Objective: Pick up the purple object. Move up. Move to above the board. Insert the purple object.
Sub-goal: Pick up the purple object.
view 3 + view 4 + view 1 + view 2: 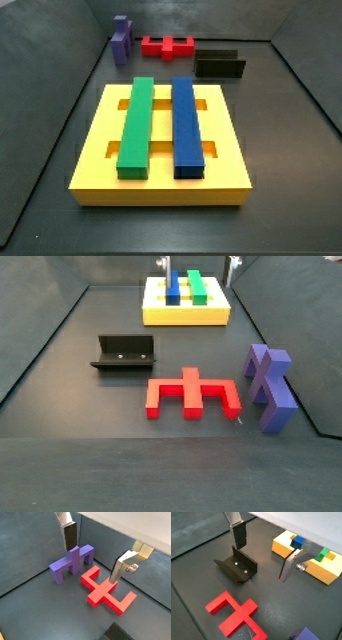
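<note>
The purple object [70, 563] stands on the dark floor beside the red piece; it also shows in both side views [120, 40] [270, 386] and at a corner of a wrist view [308, 634]. My gripper [92, 563] [261, 563] is open and empty, high above the floor. One finger [70, 536] hangs over the purple object's middle post, the other [122, 566] over the red piece. The yellow board [160, 185] [187, 318] [283, 546] carries a green bar [136, 125] and a blue bar [185, 125].
A red piece [103, 589] [234, 609] [167, 45] [191, 394] lies flat next to the purple object. The fixture [238, 567] [218, 65] [123, 353] stands between the pieces and the board. Dark walls enclose the floor.
</note>
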Controlling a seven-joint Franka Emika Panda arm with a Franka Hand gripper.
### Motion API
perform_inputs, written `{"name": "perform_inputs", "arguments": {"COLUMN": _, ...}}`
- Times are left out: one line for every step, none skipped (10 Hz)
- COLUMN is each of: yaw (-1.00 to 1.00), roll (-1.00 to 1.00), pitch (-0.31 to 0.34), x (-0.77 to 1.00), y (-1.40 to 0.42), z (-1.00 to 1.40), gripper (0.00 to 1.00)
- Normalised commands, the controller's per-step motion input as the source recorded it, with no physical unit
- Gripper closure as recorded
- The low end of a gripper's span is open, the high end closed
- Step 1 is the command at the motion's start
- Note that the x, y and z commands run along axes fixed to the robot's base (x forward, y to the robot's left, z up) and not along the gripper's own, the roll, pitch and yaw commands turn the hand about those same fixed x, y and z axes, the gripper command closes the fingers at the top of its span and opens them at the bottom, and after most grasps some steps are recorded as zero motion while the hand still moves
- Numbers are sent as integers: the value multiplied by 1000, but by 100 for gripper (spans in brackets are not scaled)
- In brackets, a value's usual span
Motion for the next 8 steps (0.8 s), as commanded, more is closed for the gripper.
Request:
{"name": "perform_inputs", "arguments": {"yaw": -443, "roll": -121, "pitch": -97, "x": -280, "y": 357, "z": -9, "gripper": 0}}
{"name": "perform_inputs", "arguments": {"yaw": -477, "roll": -130, "pitch": -111, "x": -289, "y": 311, "z": -14, "gripper": 0}}
{"name": "perform_inputs", "arguments": {"yaw": -551, "roll": -100, "pitch": -93, "x": -260, "y": 263, "z": -29, "gripper": 0}}
{"name": "perform_inputs", "arguments": {"yaw": -629, "roll": -81, "pitch": -66, "x": -171, "y": 231, "z": -57, "gripper": 0}}
{"name": "perform_inputs", "arguments": {"yaw": -677, "roll": -70, "pitch": -59, "x": -160, "y": 194, "z": -63, "gripper": 0}}
{"name": "perform_inputs", "arguments": {"yaw": -697, "roll": -54, "pitch": -49, "x": -177, "y": 183, "z": -69, "gripper": 0}}
{"name": "perform_inputs", "arguments": {"yaw": -657, "roll": -47, "pitch": -50, "x": -277, "y": 203, "z": -31, "gripper": 0}}
{"name": "perform_inputs", "arguments": {"yaw": -640, "roll": -41, "pitch": -50, "x": -294, "y": 223, "z": -29, "gripper": 0}}
